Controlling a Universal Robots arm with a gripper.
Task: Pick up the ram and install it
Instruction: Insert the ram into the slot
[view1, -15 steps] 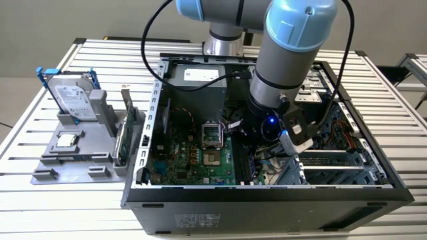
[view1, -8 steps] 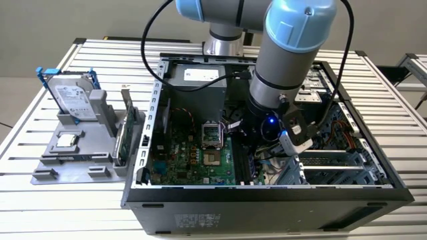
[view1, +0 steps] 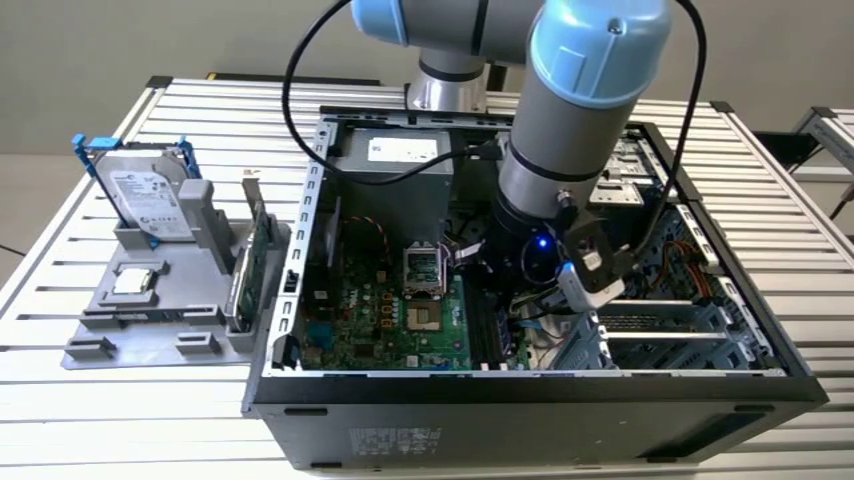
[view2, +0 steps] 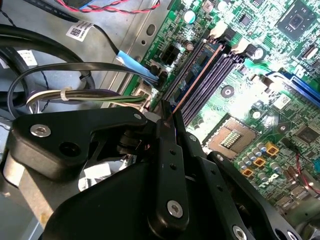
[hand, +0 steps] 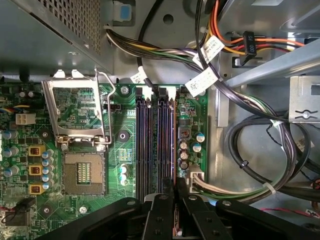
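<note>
Pick-up done, seating unfinished by the look of it: gripper (view2: 167, 122) clamped on the ram (view2: 200, 75) (seen edge-on), lowered into the outermost memory slot (hand: 171, 145) directly beneath, beside the open processor socket (hand: 82, 172).

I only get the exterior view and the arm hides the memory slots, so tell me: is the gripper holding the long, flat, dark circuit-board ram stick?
Observer: It looks so. In the second wrist view the gripper is shut on the ram, seen edge-on as a thin strip.
Operator: Which slot?
Observer: In the first wrist view it lines up with the outermost dark memory slot, farthest from the square silver processor socket.
Operator: Any cables in the way?
Observer: No, the white-tagged cable bundle passes beyond the slots' far end, not across them.
</note>
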